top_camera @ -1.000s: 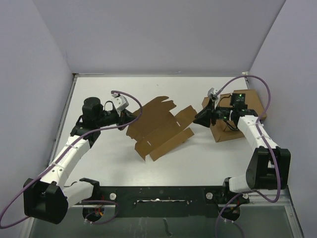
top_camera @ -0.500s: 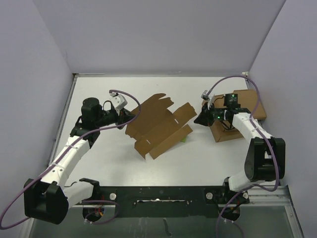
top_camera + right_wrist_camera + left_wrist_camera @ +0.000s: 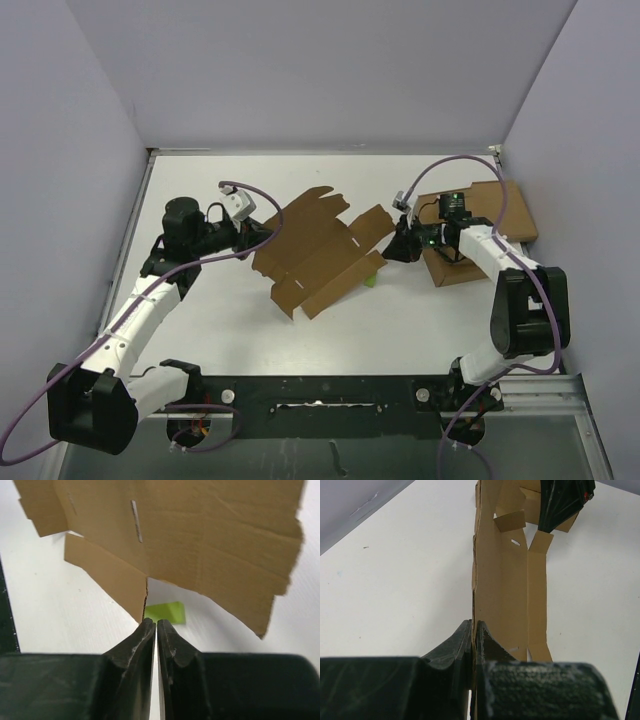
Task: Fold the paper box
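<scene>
The paper box (image 3: 320, 250) is a flat brown die-cut sheet with flaps and slits, lying mid-table and tilted up at its left side. My left gripper (image 3: 262, 238) is shut on the sheet's left edge; in the left wrist view the jaws (image 3: 474, 625) pinch the sheet (image 3: 505, 580) edge-on. My right gripper (image 3: 392, 248) is shut and empty, just off the sheet's right flaps. In the right wrist view its tips (image 3: 151, 622) sit below the lifted sheet (image 3: 200, 530), close to a flap corner without gripping it.
A small green piece (image 3: 372, 280) lies on the table under the sheet's right edge, and shows in the right wrist view (image 3: 165, 612). A larger flat cardboard slab (image 3: 515, 215) lies at the right under the right arm. Grey walls enclose the white table (image 3: 200, 180).
My right gripper has moved down close to the sheet's right edge. The sheet has shifted slightly, held by the left gripper, uncovering the green piece.
</scene>
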`<action>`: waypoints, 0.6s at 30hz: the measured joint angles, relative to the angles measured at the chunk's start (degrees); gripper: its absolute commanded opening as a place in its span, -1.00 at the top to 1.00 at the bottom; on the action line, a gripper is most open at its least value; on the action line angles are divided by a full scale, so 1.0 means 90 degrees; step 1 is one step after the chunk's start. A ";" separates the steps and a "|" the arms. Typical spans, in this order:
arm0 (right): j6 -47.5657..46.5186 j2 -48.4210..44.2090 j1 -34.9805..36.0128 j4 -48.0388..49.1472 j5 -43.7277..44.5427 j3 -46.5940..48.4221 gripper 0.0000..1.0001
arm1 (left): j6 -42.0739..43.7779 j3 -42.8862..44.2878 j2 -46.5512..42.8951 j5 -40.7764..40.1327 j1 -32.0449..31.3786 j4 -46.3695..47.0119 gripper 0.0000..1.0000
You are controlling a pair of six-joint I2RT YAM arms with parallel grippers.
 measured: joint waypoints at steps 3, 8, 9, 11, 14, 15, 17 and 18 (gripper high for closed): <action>0.0024 0.0002 0.0034 -0.0010 -0.0367 0.0000 0.63 | 0.0000 0.0000 0.0000 -0.0027 0.0005 0.0012 1.00; 0.0180 0.0092 0.0107 0.0034 -0.0770 0.0000 0.42 | 0.0000 -0.0002 0.0000 -0.0027 0.0022 0.0036 1.00; 0.0209 0.0160 0.0131 0.0044 -0.0806 0.0000 0.37 | 0.0000 -0.0002 0.0000 -0.0027 0.0022 0.0036 1.00; 0.0272 0.0308 0.0160 0.0058 -0.0838 0.0000 0.25 | 0.0000 -0.0015 -0.0005 -0.0027 0.0024 0.0044 1.00; 0.0379 0.0493 0.0206 0.0061 -0.0833 0.0000 0.14 | -0.0002 -0.0068 -0.0029 -0.0024 0.0029 0.0085 1.00; 0.0401 0.0520 0.0223 0.0068 -0.0831 0.0000 0.12 | -0.0002 -0.0080 -0.0041 -0.0024 0.0029 0.0083 1.00; 0.0444 0.0534 0.0270 0.0129 -0.0814 -0.0019 0.10 | -0.0002 -0.0100 -0.0056 -0.0019 0.0029 0.0090 1.00; 0.0476 0.0534 0.0296 0.0182 -0.0811 -0.0032 0.10 | -0.0005 -0.0102 -0.0058 -0.0019 0.0029 0.0087 1.00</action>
